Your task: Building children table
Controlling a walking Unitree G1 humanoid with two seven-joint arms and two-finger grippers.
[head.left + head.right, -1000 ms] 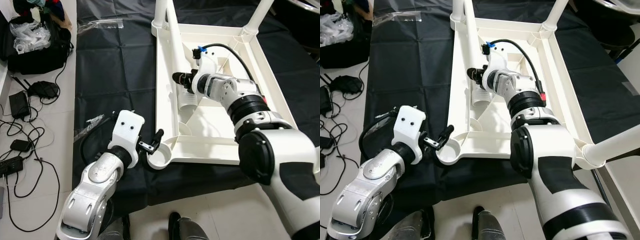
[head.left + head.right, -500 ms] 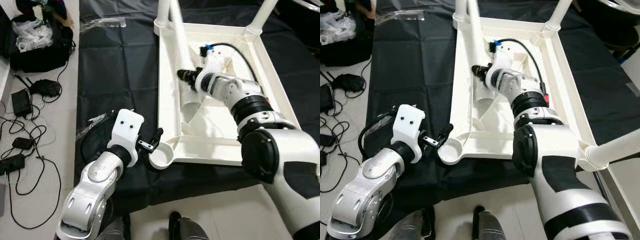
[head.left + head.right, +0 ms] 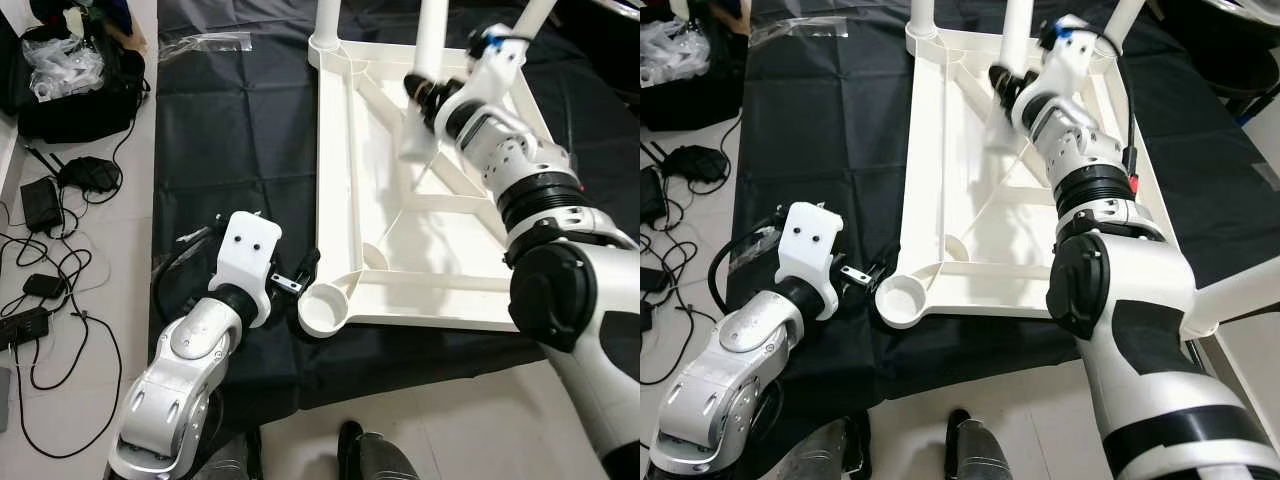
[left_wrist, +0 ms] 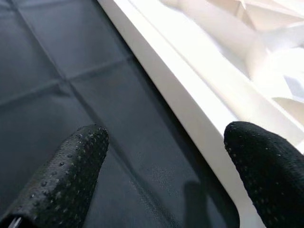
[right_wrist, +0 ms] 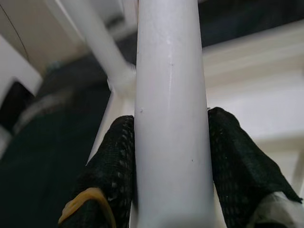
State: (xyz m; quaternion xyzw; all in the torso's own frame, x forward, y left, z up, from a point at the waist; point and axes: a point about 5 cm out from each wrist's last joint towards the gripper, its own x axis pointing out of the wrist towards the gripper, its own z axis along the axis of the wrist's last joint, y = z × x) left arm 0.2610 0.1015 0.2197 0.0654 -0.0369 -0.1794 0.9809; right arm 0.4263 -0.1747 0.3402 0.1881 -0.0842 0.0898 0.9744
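Black cloth (image 3: 230,140) bears table frame (image 3: 335,150); right gripper (image 5: 171,156) clamps leg (image 5: 171,95).

Glossy white plastic table frame (image 3: 340,180) on matt black cloth (image 3: 235,140); dimpled rubbery fingers (image 4: 71,175).

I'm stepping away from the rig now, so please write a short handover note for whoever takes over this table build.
Right gripper: shut on a loose white table leg, held up over the far half of the upturned table frame.
Left gripper: open, low over the black cloth, beside the frame's near left corner.
Done: legs stand in the far left and far right sockets; a third rises at the near right.
Left: the near left socket is empty; the held leg probably goes there.
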